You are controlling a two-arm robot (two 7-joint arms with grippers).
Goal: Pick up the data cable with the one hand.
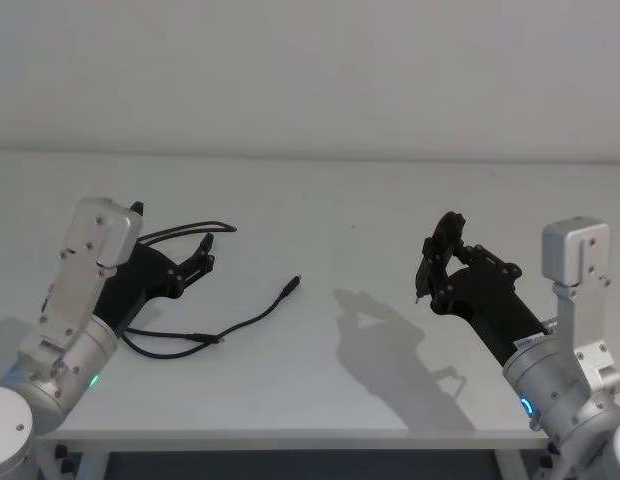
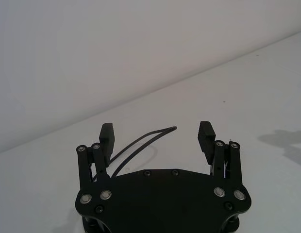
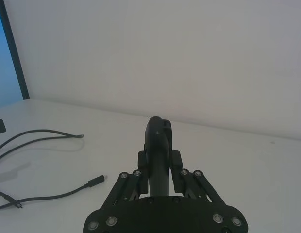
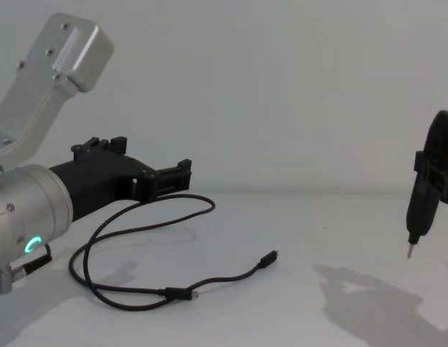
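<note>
At the near left of the white table, the data cable is seen lying flat. Its nearest stretch is bent in a slack curve round the near left side. From there one end is run out toward the middle of the table, where a small plug is left by itself on bare surface. The far part of the cable is laid as a narrow loop of two strands running side by side.

Over that loop the left gripper is held, raised off the table, with its fingers spread wide apart. In the left wrist view the two strands are seen on the table beyond and between the pads. No contact with the cable can be made out.

Well apart, over the right side of the table, the right gripper is held up, pressed together on a black pointed tool whose thin tip is aimed downward.
</note>
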